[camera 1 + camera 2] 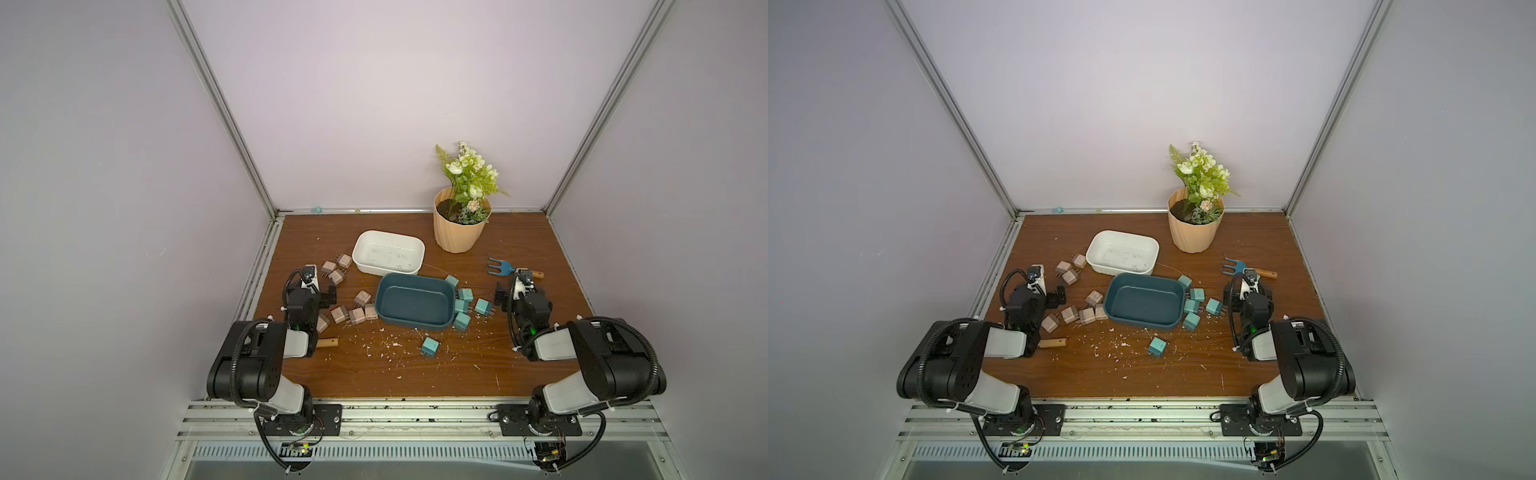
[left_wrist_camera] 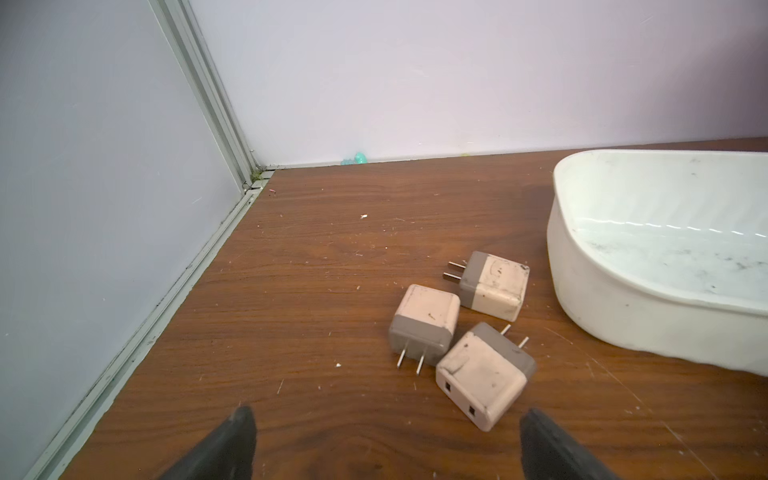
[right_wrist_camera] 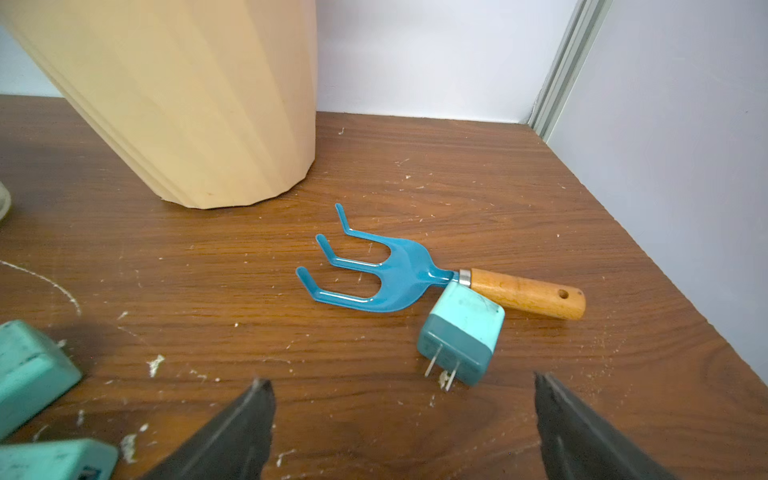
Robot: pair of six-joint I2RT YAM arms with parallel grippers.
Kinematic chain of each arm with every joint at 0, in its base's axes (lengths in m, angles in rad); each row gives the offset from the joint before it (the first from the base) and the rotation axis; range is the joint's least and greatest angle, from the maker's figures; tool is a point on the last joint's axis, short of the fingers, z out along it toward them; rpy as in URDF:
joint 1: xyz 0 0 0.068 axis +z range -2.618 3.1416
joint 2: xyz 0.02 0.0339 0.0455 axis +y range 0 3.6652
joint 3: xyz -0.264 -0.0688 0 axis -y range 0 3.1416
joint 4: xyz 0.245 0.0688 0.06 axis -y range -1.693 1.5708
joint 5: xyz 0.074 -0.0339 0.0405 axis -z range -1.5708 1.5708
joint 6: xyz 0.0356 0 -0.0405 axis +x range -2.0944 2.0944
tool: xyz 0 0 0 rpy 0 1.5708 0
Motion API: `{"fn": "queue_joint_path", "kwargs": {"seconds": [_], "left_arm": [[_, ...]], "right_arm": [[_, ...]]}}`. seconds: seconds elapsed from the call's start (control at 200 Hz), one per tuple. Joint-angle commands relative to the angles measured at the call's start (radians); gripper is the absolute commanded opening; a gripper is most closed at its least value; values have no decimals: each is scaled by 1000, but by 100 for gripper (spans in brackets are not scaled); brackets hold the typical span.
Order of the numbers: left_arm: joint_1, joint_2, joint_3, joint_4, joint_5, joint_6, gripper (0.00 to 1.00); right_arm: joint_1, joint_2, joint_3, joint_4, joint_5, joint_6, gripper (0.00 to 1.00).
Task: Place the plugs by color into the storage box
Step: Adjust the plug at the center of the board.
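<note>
White tub (image 1: pixel 382 270) (smudged inside), teal tub (image 1: pixel 409 326) — plugs (image 1: pixel 429 347) outside

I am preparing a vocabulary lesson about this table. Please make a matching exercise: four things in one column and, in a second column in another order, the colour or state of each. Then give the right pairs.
Column one:
1. farther tub
2. nearer tub
3. garden fork
4. pot

Column two:
A. bright blue head, wooden handle
B. peach, holds flowers
C. white, no plugs inside
D. dark teal, with teal plugs along one side

Pairs: 1-C, 2-D, 3-A, 4-B
</note>
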Motion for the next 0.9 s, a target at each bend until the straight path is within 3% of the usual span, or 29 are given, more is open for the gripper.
{"fn": "queue_joint_path", "kwargs": {"seconds": [0.0,0.841,0.896], "left_arm": [[-5,-7,4,59,0,14,100],[-3,-6,5,56,1,12,99],[-6,-12,11,46,-21,8,100]], "right_arm": [[-8,-16,23,106,-7,-14,100],[-17,-20,29,99,-26,-11,100],[-17,-49,98,-36,-20,-8,99]]}}
